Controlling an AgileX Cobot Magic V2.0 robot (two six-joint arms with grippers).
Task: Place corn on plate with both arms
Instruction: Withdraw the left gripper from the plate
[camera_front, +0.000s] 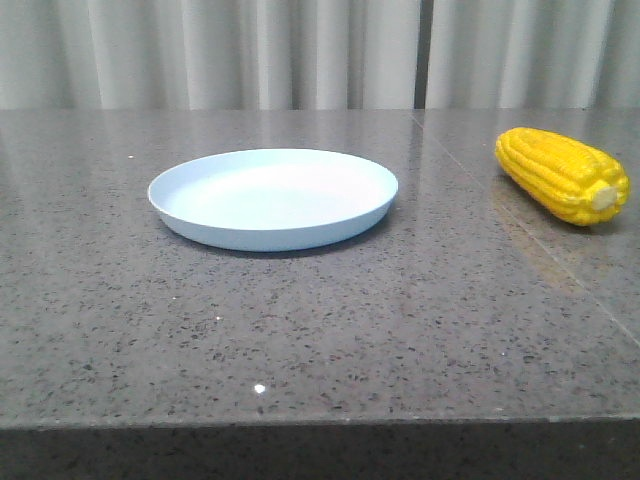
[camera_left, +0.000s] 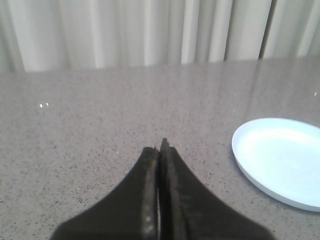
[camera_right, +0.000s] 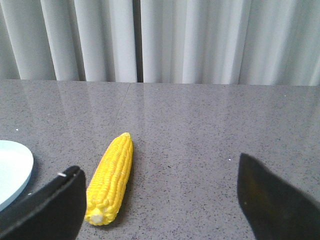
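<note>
Corn (camera_front: 563, 174) is seen lying near the worktop's right edge, well apart from the central plate (camera_front: 272, 197), in the front view; the left gripper (camera_left: 161, 150) is shown closed and empty; the right gripper (camera_right: 160, 185), spread wide, is shown nearer, the cob's long axis running away from it, stub nearest.

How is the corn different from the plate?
The corn is bright yellow; the plate is pale light blue. The corn is long and bumpy with rows of kernels; the plate is round, smooth and plain. In the front view the corn lies far to the right, the plate nearer the middle. Both rest on the grey table, apart and untouched.
</note>
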